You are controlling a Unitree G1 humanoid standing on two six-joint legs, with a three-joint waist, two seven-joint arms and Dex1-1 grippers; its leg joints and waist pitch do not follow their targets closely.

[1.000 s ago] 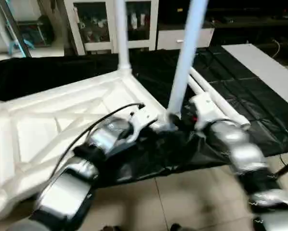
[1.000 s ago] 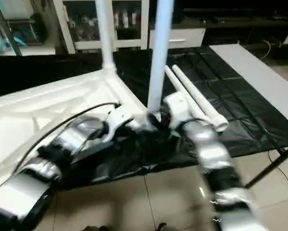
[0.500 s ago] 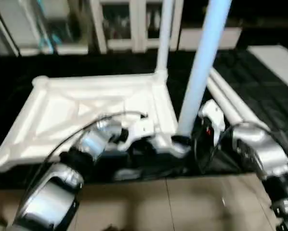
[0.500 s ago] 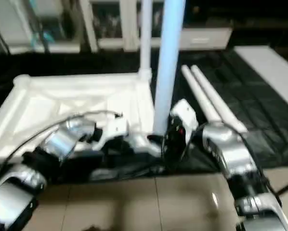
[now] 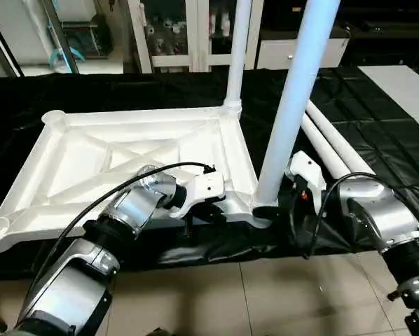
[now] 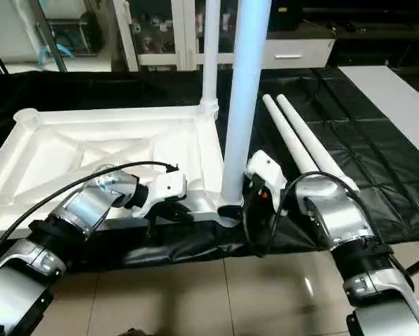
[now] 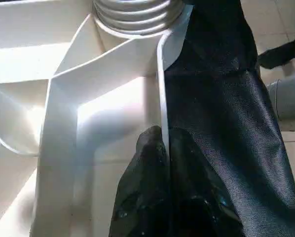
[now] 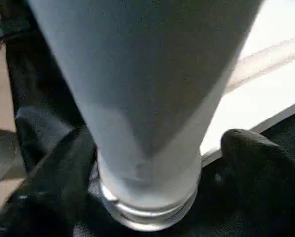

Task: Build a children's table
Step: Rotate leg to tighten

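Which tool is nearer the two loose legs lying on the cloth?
Right. The right tool straddles the near upright leg, beside the loose legs. The left tool pinches the tabletop's edge, to the left of that leg.

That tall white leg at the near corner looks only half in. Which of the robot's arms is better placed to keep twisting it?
Probably the right. The right gripper has its fingers on either side of the leg's base, while the left gripper is shut on the tabletop's rim, steadying it.
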